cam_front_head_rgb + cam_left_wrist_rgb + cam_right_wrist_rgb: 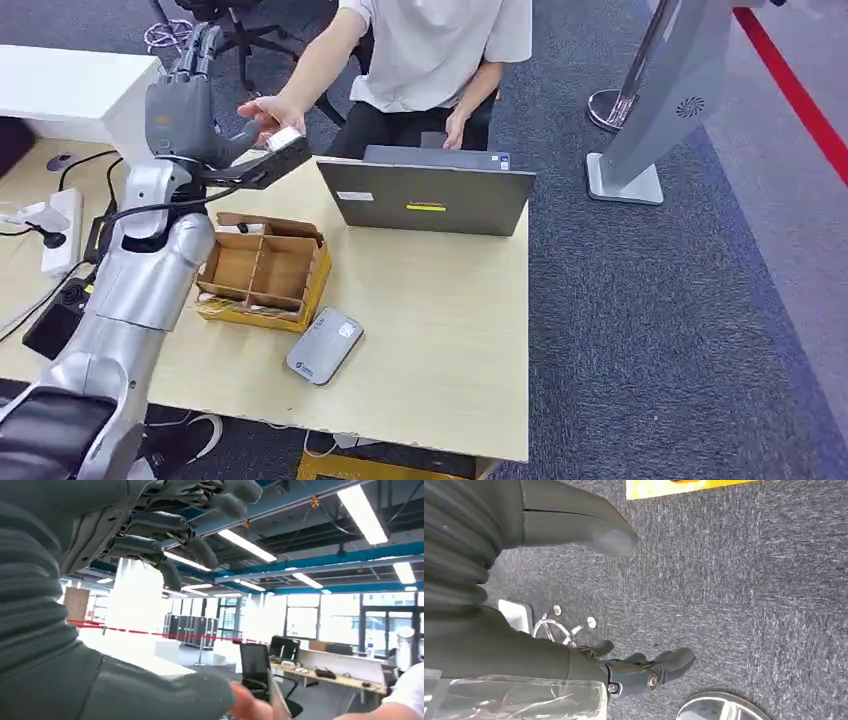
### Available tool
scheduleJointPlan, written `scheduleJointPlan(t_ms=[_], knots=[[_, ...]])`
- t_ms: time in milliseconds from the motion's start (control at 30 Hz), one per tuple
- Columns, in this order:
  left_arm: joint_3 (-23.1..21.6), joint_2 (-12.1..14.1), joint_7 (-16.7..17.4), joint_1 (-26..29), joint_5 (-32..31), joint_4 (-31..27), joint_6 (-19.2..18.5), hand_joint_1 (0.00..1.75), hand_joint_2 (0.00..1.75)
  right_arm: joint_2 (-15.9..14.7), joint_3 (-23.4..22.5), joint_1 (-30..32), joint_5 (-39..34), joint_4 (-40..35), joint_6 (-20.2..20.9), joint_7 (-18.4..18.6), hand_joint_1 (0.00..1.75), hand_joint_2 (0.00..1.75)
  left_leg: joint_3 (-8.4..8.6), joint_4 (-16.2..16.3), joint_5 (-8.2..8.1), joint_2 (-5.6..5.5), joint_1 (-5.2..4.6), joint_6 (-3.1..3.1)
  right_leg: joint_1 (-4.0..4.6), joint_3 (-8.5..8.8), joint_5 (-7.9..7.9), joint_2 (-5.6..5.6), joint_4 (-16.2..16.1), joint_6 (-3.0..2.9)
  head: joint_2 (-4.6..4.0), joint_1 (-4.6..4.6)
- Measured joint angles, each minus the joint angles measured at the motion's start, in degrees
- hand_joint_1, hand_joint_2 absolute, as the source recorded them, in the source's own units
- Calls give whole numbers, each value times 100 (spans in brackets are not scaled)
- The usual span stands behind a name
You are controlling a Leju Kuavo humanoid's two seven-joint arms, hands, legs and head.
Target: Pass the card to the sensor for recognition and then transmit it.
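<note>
over the far left corner of the wooden table (440,330) i am holding the left hand (185,115) raised toward the seated person (430,60), whose own hand (268,112) is reaching in and touching the card (284,138). the person is holding that card near my open thumb, my other fingers (150,545) loosely spread. from the left wrist the card (255,672) is showing dark and edge-on with a blurred fingertip against it, which the head view is not giving me. the right hand (644,672) is hanging over carpet, fingers open, holding nothing. i am judging the risk to be a fall: the card could drop past the laptop (428,192) or into the cardboard box (265,270). the grey sensor (324,345) is lying near the front edge.
</note>
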Motion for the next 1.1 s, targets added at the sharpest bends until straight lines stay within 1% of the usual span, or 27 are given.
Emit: scheduleJointPlan(t_ms=[67, 133, 233, 300, 400, 433, 467, 533, 567, 667, 733, 767, 800, 833, 900, 967, 1033, 1100], knots=[[-2, 55, -62, 290, 4, -415, -7, 0, 175, 0, -18, 37, -57, 0, -4, -50, 0, 175, 0, -1, -5, 2, 0, -2, 0, 0, -3, 1, 0, 3, 0, 0], [-2, 148, -144, 670, -4, -978, -7, 0, 175, 0, -59, 90, -114, 0, -7, -116, 0, 175, 1, -2, -11, 8, -1, 2, -1, -1, -8, 5, -1, -1, 0, -2], [-20, 370, -342, 1353, -99, -1891, 90, 0, 175, 0, -116, 152, -186, 0, -18, -151, 0, 175, 3, -6, -24, 14, -1, -6, -1, 0, -15, 11, 0, -4, 0, 0], [-68, 584, -508, 1962, -265, -2575, 320, 0, 175, 0, -193, 188, -263, 0, -24, -162, 0, 175, 10, -8, -30, 24, -3, -1, -2, 1, -25, 20, -2, -11, 0, 0], [-144, 900, -597, 2816, -598, -3403, 686, 0, 175, 0, -284, 229, -276, 0, -33, -192, 0, 175, 12, -9, -36, 24, -4, 1, -2, 2, -36, 20, -2, -2, 0, 4], [-149, 984, -597, 3049, -693, -3578, 772, 0, 175, 0, -315, 230, -280, 0, -39, -197, 0, 175, 12, -10, -40, 24, -4, -2, -3, 2, -37, 21, -2, -3, 0, 2], [-151, 1132, -597, 3332, -797, -3775, 852, 0, 175, 0, -354, 235, -308, 0, -44, -197, 0, 175, 13, -10, -41, 25, -4, -3, -3, 3, -39, 21, -3, -4, 0, 4], [-151, 1316, -520, 3760, -881, -4019, 833, 0, 175, 0, -400, 247, -354, 0, -63, -194, 0, 175, 13, -12, -45, 23, -4, 0, -2, 3, -44, 18, -3, -1, 0, 4], [-151, 1410, -468, 3936, -916, -4102, 769, 0, 175, 0, -426, 250, -361, 0, -70, -194, 0, 175, 14, -13, -48, 22, -3, -1, -2, 3, -45, 16, -3, -2, 0, 4], [-149, 1725, -330, 4376, -1005, -4180, 275, 0, 175, 0, -507, 258, -363, -2, -83, -168, 0, 175, 14, -14, -48, 21, -3, -1, -2, 5, -50, 13, -2, -5, 0, 4], [-140, 1988, -251, 4594, -918, -4204, -378, 0, 175, 0, -547, 266, -365, -2, -83, -138, 0, 175, 19, -15, -48, 21, -1, -1, -2, 9, -50, 14, 0, -6, 0, 7], [-118, 2187, -228, 4708, -764, -4213, -834, 0, 175, 0, -568, 270, -363, -2, -83, -127, 0, 175, 21, -15, -49, 22, 0, -3, -2, 10, -49, 15, 0, -11, 0, 4], [-83, 2377, -227, 4819, -600, -4213, -1136, 0, 175, 0, -590, 281, -356, -2, -83, -116, 0, 175, 23, -15, -49, 23, 2, -5, -2, 9, -50, 16, 0, -15, 0, 2], [-28, 2543, -228, 4893, -423, -4213, -1349, 0, 175, 0, -614, 292, -352, -2, -83, -98, 0, 175, 22, -15, -47, 21, 2, -6, -1, 9, -51, 14, 1, -15, 0, 2], [57, 2743, -238, 4965, -330, -4213, -1451, 0, 175, 0, -636, 300, -352, -7, -83, -92, 0, 175, 22, -15, -47, 10, 2, -7, -1, 13, -52, 3, 1, -15, 0, 4], [96, 2885, -252, 5004, -304, -4213, -1515, 0, 175, 0, -643, 294, -339, -9, -83, -92, 0, 175, 22, -15, -47, 9, 1, -7, -1, 15, -52, 2, 1, -15, 0, 4], [114, 2953, -236, 5006, -255, -4206, -1672, 0, 175, 0, -656, 294, -326, -9, -83, -92, 0, 175, 23, -15, -47, 10, 0, -7, -1, 15, -52, 2, 0, -15, 0, 4], [118, 2959, -208, 4940, -171, -4115, -1796, 0, 175, 0, -660, 293, -291, -9, -81, -94, 0, 175, 23, -15, -47, 9, -1, -7, -1, 15, -52, 1, -1, -15, 0, 4]])
